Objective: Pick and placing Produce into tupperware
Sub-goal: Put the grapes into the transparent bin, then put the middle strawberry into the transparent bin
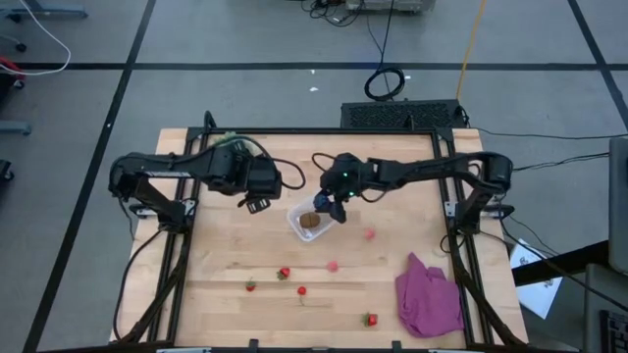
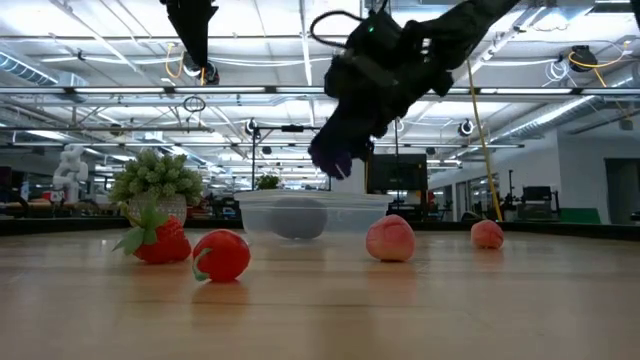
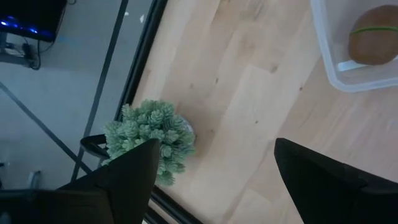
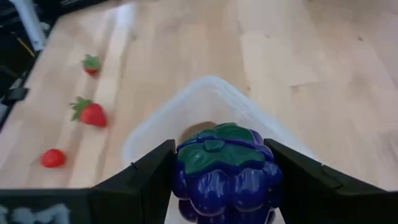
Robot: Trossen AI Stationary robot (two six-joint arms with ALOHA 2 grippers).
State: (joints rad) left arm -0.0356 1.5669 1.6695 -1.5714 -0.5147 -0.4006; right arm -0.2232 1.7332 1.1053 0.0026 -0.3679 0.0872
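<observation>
My right gripper [image 1: 337, 208] hangs over the far right side of the clear tupperware [image 1: 297, 227], shut on the purple cluster [image 4: 225, 171]. The low view shows that cluster [image 2: 335, 160] above the tub [image 2: 300, 215]. The brown round fruit [image 1: 308, 222] lies inside the tub. Several red fruits [image 1: 284, 274] and two pink ones [image 1: 369, 233] rest on the table nearer the front edge. My left gripper [image 1: 257, 204] hovers open just left of the tub, holding nothing. My right gripper pinches the purple cluster between its two fingers [image 4: 152, 171], one on each side, with its green leafy top [image 4: 217, 149] facing the wrist camera. The fingers slant down from the table's right. The cluster is lifted clear, above the tub's rim [image 4: 205, 87].
A green spiky plant [image 3: 152, 134] stands by the table's far left edge. A purple cloth [image 1: 429, 294] lies crumpled at the near right corner. Red fruits [image 2: 222, 255] and pink ones [image 2: 390, 240] dot the front half of the table. Black frame rails run along both sides.
</observation>
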